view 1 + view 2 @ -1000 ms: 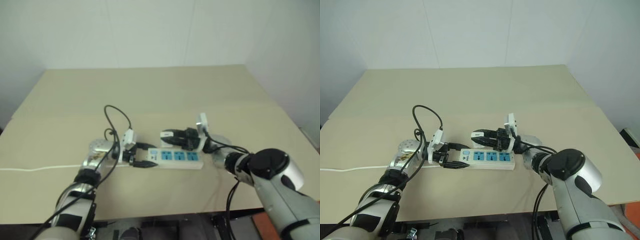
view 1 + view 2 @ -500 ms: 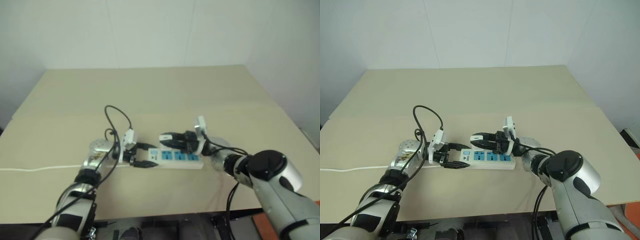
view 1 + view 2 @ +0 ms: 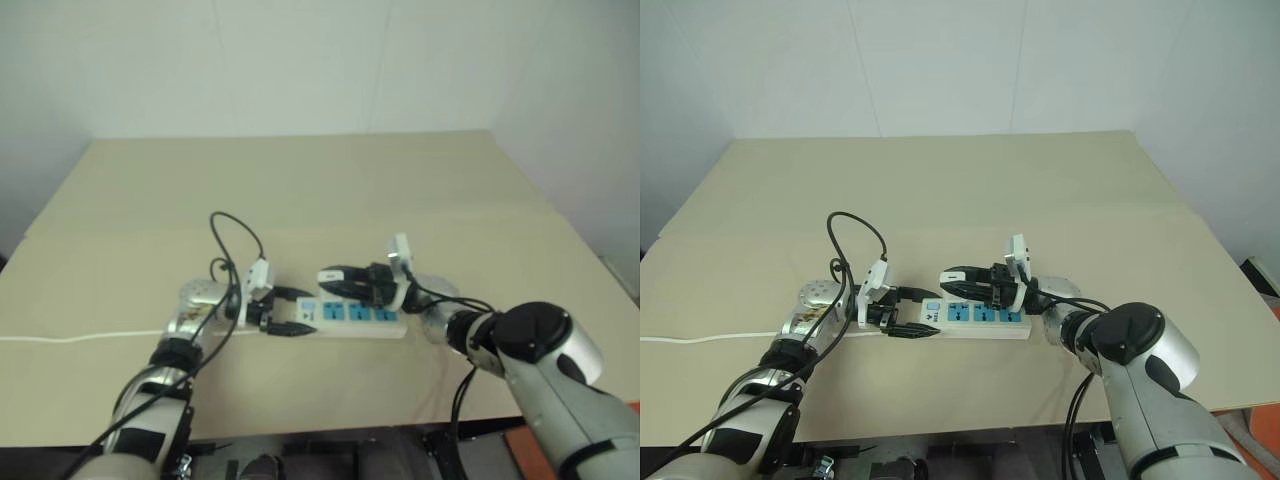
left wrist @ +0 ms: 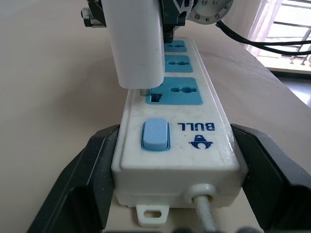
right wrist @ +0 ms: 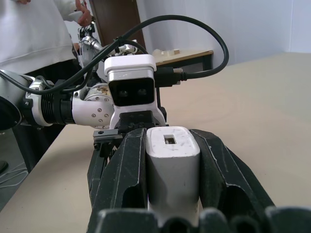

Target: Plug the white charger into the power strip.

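On the left, a thin white cord (image 3: 710,338) trails across the beige wooden table (image 3: 940,190) to the switch end of the long white plastic power strip with three blue socket faces (image 4: 177,121), which lies flat near the table's front edge. The robot's left gripper (image 3: 912,312) has its two black fingers (image 4: 90,179) closed snugly against both sides of that switch end, holding the strip with its pale blue rocker switch (image 4: 155,134) between them. A looping black cable (image 3: 855,240) arcs up over this wrist.

Further right, the small white boxy plastic charger (image 4: 133,41) stands upright over the socket face nearest the switch, its metal prongs still above the strip and not in the slots. The right gripper (image 3: 958,280) reaches in level from the right, above the strip, its black fingers (image 5: 124,184) clamped tight on the two sides of the charger.

From the right wrist view, a person in a white top (image 5: 34,29) stands beyond the table.
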You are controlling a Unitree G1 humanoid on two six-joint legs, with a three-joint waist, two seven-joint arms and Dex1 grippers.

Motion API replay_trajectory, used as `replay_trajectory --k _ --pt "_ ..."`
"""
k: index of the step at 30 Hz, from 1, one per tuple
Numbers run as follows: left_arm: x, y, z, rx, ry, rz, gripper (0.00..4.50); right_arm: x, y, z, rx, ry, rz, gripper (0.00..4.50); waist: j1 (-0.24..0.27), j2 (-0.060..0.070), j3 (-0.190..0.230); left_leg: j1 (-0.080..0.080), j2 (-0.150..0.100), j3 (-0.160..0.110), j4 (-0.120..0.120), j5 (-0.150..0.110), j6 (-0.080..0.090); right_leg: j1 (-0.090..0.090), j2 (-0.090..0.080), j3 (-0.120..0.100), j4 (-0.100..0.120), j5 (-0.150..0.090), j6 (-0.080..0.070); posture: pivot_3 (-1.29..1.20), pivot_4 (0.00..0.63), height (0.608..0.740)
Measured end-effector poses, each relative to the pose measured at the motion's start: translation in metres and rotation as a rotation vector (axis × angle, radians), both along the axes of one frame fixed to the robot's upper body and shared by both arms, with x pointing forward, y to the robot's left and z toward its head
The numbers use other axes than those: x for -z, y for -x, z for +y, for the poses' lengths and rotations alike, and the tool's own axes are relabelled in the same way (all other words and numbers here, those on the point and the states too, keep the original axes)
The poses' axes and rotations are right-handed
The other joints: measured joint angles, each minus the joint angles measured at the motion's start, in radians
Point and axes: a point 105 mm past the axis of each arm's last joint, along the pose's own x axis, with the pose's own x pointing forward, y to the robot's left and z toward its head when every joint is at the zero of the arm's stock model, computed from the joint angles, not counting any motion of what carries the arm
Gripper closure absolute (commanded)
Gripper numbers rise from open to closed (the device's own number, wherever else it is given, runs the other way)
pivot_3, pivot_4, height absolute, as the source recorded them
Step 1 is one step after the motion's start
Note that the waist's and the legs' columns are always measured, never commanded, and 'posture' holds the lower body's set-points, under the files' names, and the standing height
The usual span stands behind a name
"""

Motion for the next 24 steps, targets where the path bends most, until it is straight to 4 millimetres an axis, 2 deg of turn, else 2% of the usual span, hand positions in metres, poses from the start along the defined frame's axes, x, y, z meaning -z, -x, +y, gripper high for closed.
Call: replay_trajectory --k 21,24 --pt "0.001 0.0 -0.001 0.001 0.001 0.003 1.24 0.01 0.006 -0.004 -0.012 0.0 0.014 3.37 0.0 -0.001 0.0 0.002 0.0 0.0 0.0 0.0 0.0 0.003 0.0 0.0 -0.001 0.0 0.0 0.0 0.15 0.74" --pt "0.001 0.0 -0.002 -0.001 -0.001 0.003 1.24 0.011 0.006 -0.005 0.003 -0.007 0.0 3.37 0.001 -0.001 -0.001 0.005 0.0 -0.001 0.0 0.0 0.001 0.007 0.0 -0.001 -0.002 0.0 0.0 0.0 0.15 0.74"
